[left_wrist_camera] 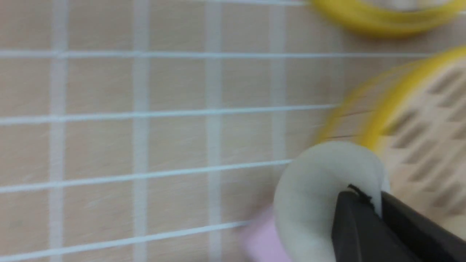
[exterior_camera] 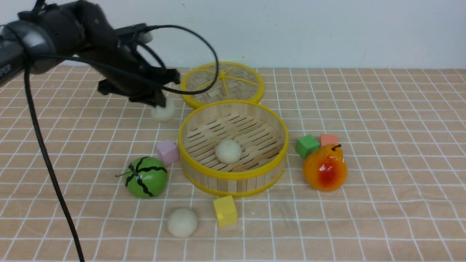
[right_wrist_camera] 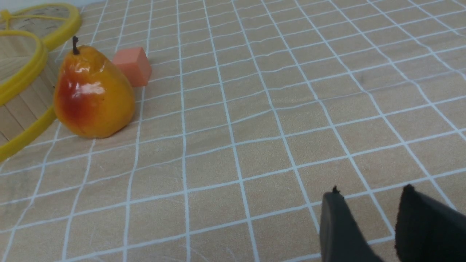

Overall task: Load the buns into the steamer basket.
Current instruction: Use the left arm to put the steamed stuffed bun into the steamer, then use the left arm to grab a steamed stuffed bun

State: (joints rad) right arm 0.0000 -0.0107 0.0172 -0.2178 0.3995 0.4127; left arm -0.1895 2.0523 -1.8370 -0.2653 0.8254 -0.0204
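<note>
Carrying entry: bun [exterior_camera: 163,111], clamped in the closed left hand [exterior_camera: 160,104], held off the worktop [exterior_camera: 364,218] just beside the steamer basket [exterior_camera: 233,182], outside its rim. Handling advice: clear the rim, then release low over the slats, apart from the second bun [exterior_camera: 228,151] lying inside.

The bun [left_wrist_camera: 316,203] pinched in my left gripper [left_wrist_camera: 372,199] looks soft, matt and faintly fuzzy; my gripper itself is matt black. The steamer basket [exterior_camera: 233,178] is pale bare wooden slats with smooth yellow rims. The pear [right_wrist_camera: 91,98] is glossy, catching sharp highlights. The tablecloth [right_wrist_camera: 255,109] is matt, slightly wrinkled fabric.
</note>
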